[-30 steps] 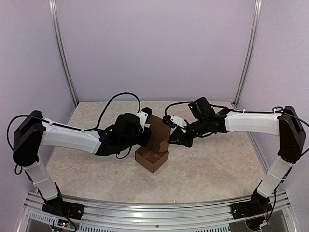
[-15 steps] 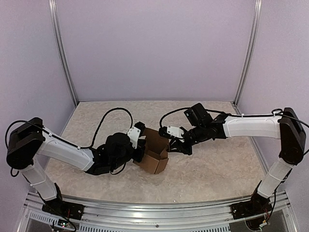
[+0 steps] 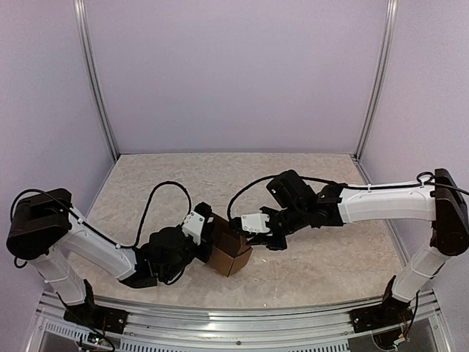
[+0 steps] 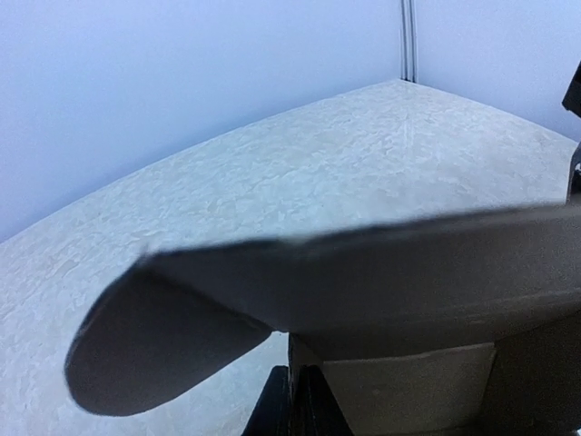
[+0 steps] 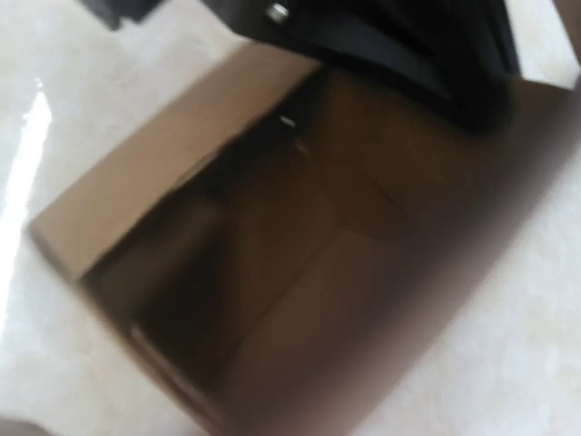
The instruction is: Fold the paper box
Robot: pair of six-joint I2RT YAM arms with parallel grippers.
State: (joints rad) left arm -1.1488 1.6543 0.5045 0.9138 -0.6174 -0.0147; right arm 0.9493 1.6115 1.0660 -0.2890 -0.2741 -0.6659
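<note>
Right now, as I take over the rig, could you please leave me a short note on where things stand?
Left gripper: shut, pinching the left side of the paper box.
Right gripper: at the box's top right edge; open or shut cannot be told.
Box: on the table, centre front, between the two grippers.
Done: the walls stand up; the right wrist view looks into the open inside.
Left: a flap with a rounded tab sticks out, not tucked. It probably has to be folded over and pushed in.
</note>
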